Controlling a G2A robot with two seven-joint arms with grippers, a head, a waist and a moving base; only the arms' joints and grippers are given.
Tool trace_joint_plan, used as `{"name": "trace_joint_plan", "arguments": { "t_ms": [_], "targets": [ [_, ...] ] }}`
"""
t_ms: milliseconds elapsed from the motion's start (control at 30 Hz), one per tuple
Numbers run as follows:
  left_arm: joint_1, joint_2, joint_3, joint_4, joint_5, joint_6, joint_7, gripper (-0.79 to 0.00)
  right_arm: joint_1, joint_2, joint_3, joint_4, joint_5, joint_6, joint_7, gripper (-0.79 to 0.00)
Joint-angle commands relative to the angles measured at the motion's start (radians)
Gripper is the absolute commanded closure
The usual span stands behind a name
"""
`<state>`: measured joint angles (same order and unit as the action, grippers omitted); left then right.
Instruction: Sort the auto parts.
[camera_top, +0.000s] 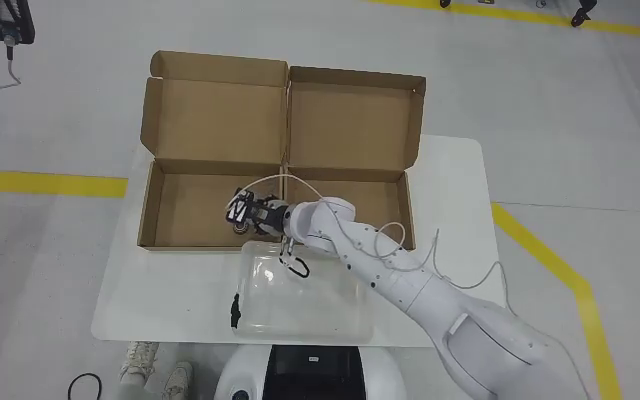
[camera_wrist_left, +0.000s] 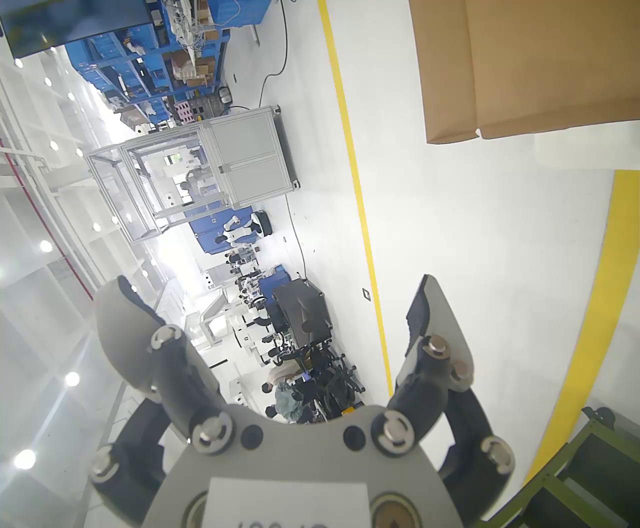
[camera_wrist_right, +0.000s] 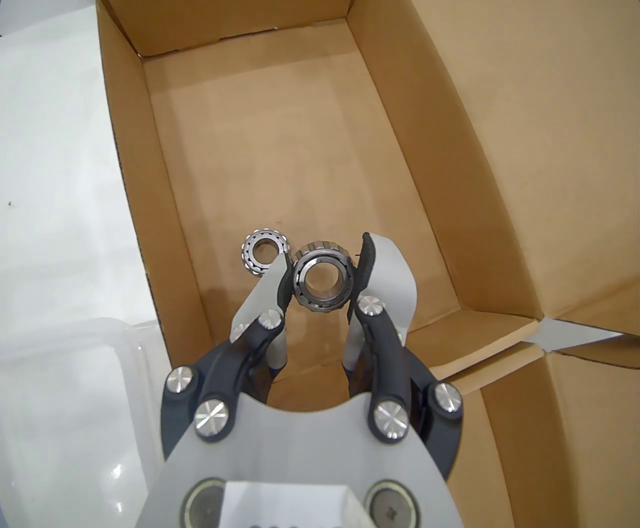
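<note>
My right gripper (camera_wrist_right: 322, 260) is shut on a steel roller bearing (camera_wrist_right: 324, 284), held just above the floor of the left cardboard box (camera_wrist_right: 250, 125). A second, smaller bearing (camera_wrist_right: 261, 251) lies on the box floor right beside one finger. From above, the right gripper (camera_top: 240, 212) sits over the right half of the left box (camera_top: 185, 205). My left gripper (camera_wrist_left: 272, 295) is open with nothing between its fingers, pointing out at the room and floor, with a cardboard flap (camera_wrist_left: 525, 65) off to one side.
A second open cardboard box (camera_top: 380, 200) stands to the right of the first. A clear plastic bin (camera_top: 320, 305) sits at the table's front edge, with a black clip (camera_top: 296, 266) at its left rim. Both box lids stand open at the back.
</note>
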<state>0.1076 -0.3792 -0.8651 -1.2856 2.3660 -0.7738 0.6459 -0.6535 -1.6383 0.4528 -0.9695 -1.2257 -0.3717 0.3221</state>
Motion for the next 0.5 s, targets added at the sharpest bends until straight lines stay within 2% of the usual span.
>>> {"name": "trace_joint_plan", "arguments": {
  "t_ms": [0,33,67,100,133,300,467],
  "targets": [
    [0.000,0.000,0.000,0.000,0.000,0.000,0.000,-0.785,0.000,-0.005,0.002,0.008,-0.007,0.007,-0.005,-0.259],
    [0.000,0.000,0.000,0.000,0.000,0.000,0.000,-0.785,0.000,-0.007,0.004,0.013,-0.011,0.010,-0.010,-0.277],
    [0.000,0.000,0.000,0.000,0.000,0.000,0.000,-0.785,-0.001,-0.008,0.006,0.017,-0.016,0.014,-0.013,-0.360],
    [0.000,0.000,0.000,0.000,0.000,0.000,0.000,-0.785,-0.002,-0.009,0.008,0.021,-0.019,0.016,-0.016,-0.477],
    [0.000,0.000,0.000,0.000,0.000,0.000,0.000,-0.785,-0.002,-0.010,0.011,0.023,-0.023,0.017,-0.020,-0.551],
    [0.000,0.000,0.000,0.000,0.000,0.000,0.000,-0.785,-0.009,-0.010,0.030,0.017,-0.041,0.013,-0.055,-0.730],
    [0.000,0.000,0.000,0.000,0.000,0.000,0.000,-0.785,-0.025,0.005,0.074,-0.036,-0.043,-0.034,-0.128,-0.776]
  ]
}}
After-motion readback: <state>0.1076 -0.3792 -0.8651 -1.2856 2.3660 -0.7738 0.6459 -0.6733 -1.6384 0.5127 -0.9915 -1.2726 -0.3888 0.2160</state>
